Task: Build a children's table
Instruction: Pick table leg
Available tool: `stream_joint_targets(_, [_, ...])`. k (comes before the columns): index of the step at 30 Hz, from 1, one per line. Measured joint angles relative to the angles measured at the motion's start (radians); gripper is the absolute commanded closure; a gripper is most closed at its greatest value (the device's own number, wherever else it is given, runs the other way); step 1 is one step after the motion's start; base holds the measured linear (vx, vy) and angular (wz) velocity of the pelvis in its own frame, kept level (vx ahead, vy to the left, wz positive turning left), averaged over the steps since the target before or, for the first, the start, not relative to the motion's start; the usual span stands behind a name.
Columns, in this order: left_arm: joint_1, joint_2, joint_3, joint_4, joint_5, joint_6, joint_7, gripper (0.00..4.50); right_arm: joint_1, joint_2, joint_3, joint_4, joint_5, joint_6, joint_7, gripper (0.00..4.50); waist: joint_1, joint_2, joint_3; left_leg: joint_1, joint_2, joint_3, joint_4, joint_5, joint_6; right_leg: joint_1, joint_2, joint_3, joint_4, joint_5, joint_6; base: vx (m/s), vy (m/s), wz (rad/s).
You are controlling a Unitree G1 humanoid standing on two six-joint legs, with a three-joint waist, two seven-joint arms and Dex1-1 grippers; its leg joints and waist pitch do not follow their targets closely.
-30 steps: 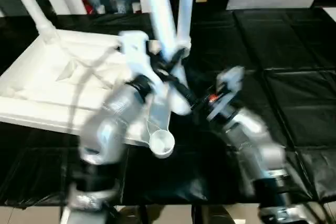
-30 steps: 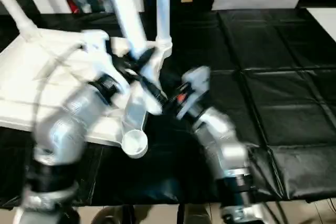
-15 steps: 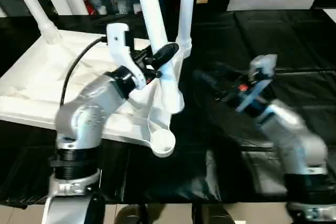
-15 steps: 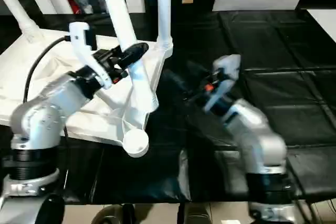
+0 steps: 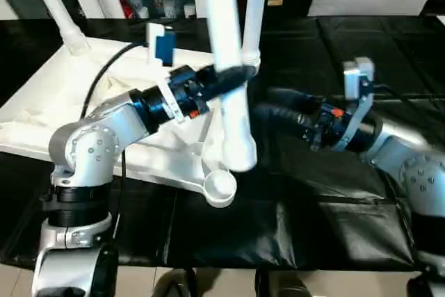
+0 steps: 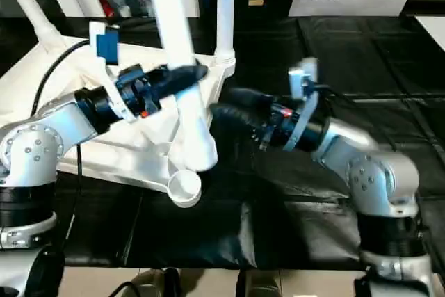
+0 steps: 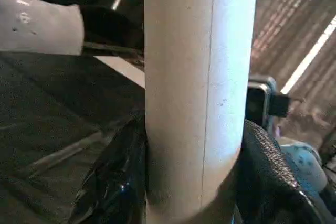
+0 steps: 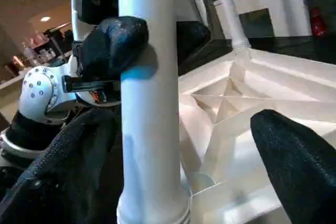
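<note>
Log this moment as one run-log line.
left gripper: shut on loose white tapered plastic leg | right gripper: open, apart | white ribbed tabletop: upside down | near corner socket: empty

The left arm comes up from the lower left, silver elbow bent, its forearm slanting up and toward the middle. The left claw [image 5: 233,76] is clamped on a loose white table leg [image 5: 233,113], one black finger [image 7: 113,182] pressed on each side of the tube. The right arm reaches in from the right, forearm lying low and nearly level, wrist pointing toward the left arm. The right claw [image 6: 226,106] has its fingers [image 8: 299,169] spread wide, gripping nothing, close beside that leg.
</note>
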Motion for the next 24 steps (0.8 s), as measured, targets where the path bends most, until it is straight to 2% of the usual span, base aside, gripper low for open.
stream_joint_targets(6, [0.000, 0.035, -0.118, -0.032, 0.101, -0.132, -0.106, 2.63, -0.050, -0.036, 0.112, 0.009, -0.063, -0.002, 0.087, 0.00, -0.001, -0.001, 0.000, 0.000, 0.000, 0.000, 0.000, 0.000, 0.000, 0.000, 0.000, 0.000, 0.001, 0.000, 0.000, 0.000, 0.000, 0.00])
stream_joint_targets(11, [0.000, 0.034, -0.139, -0.051, 0.116, -0.171, -0.149, 2.64, -0.058, -0.054, 0.175, 0.038, -0.110, -0.028, 0.155, 0.00, -0.001, -0.002, 0.000, 0.000, 0.000, 0.000, 0.000, 0.000, 0.000, 0.000, 0.000, 0.000, 0.002, 0.000, 0.000, 0.000, 0.000, 0.00])
stream_joint_targets(14, [0.000, 0.036, -0.153, -0.059, 0.116, -0.179, -0.175, 2.64, -0.063, -0.060, 0.195, 0.044, -0.116, -0.038, 0.195, 0.00, -0.001, -0.002, 0.000, 0.000, 0.000, 0.000, 0.001, 0.000, 0.000, 0.000, 0.000, 0.001, 0.002, 0.000, 0.000, 0.000, 0.000, 0.00])
stream_joint_targets(19, [0.002, 0.042, -0.178, -0.064, 0.116, -0.189, -0.210, 2.64, -0.073, -0.058, 0.228, 0.059, -0.163, -0.108, 0.240, 0.00, -0.002, -0.002, 0.000, 0.001, 0.000, 0.000, 0.002, 0.000, 0.000, 0.000, 0.000, 0.001, 0.004, 0.000, 0.000, 0.000, 0.000, 0.00])
stream_joint_targets(24, [0.003, 0.041, -0.191, -0.069, 0.116, -0.190, -0.224, 2.64, -0.074, -0.051, 0.229, 0.065, -0.177, -0.136, 0.279, 0.00, -0.002, -0.002, 0.000, 0.001, 0.000, 0.000, 0.003, 0.000, 0.000, 0.000, 0.000, 0.001, 0.005, 0.000, 0.000, 0.000, 0.000, 0.00])
